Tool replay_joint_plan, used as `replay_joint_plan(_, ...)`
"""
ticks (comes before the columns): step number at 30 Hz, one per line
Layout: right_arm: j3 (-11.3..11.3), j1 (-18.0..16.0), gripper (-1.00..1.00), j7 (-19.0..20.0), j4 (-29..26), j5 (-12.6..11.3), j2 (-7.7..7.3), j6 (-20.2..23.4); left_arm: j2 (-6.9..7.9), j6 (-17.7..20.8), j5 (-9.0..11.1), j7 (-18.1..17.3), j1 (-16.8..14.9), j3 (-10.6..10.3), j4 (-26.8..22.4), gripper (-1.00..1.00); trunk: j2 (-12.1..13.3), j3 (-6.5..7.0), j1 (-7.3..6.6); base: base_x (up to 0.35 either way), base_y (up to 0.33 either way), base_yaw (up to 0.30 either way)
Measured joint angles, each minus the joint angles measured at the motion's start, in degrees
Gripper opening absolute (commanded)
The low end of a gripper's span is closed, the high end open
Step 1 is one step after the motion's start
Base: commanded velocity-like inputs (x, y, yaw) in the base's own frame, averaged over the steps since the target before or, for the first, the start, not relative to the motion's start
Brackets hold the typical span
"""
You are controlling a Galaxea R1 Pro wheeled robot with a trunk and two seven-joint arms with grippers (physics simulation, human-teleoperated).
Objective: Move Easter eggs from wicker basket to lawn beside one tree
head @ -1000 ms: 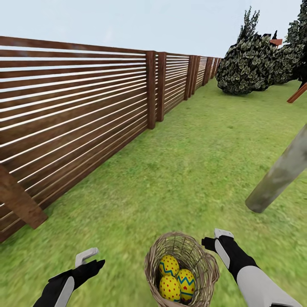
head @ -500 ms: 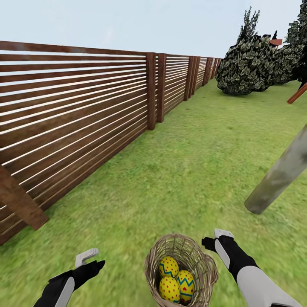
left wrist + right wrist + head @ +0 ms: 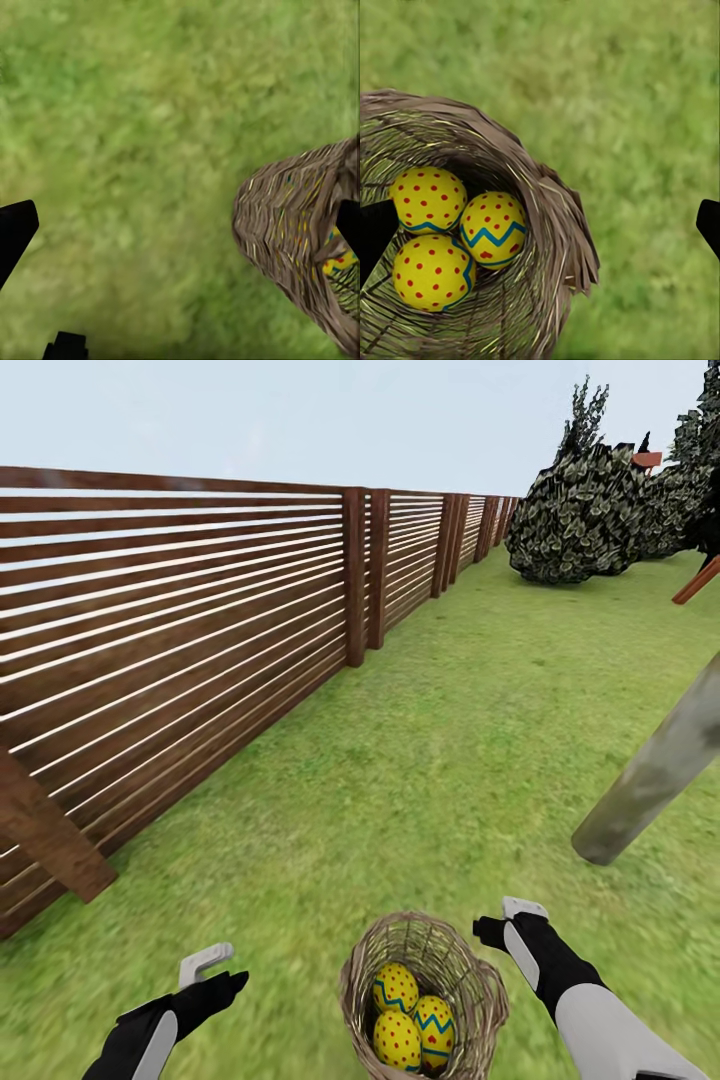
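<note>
Stretching wide and mottled green, the lawn point(image 3: 450, 760) carries a leaning grey-green tree point(image 3: 655, 770) ahead to the right. Nearer, the wicker basket point(image 3: 470, 970) sits between both arms, just beside the right hand point(image 3: 512, 920), farther from the left hand point(image 3: 205, 963); both look released and empty. Inside nestle three Easter eggs point(image 3: 442, 232), yellow with blue zigzags and red dots.

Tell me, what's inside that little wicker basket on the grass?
Three yellow Easter eggs with blue zigzags and red dots lie bunched together inside the wicker basket. Whatever sits beneath them on the basket floor is covered.
</note>
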Motion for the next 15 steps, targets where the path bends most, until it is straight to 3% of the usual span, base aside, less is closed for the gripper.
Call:
replay_joint_plan(8, -0.02, -0.03, 1.0, 0.01, -0.05, 0.02, -0.01, -0.05, -0.02, -0.4, -0.02, -0.07, 0.02, -0.02, 0.02, 1.0, 3.21, 1.44, -1.76, 0.0, 0.0, -0.013)
replay_joint_plan(15, 0.02, 0.0, 1.0, 0.05, -0.03, -0.13, 0.0, -0.07, -0.02, -0.52, -0.03, -0.1, 0.01, -0.03, 0.04, 1.0, 6.02, 2.81, -3.3, 0.0, 0.0, -0.187)
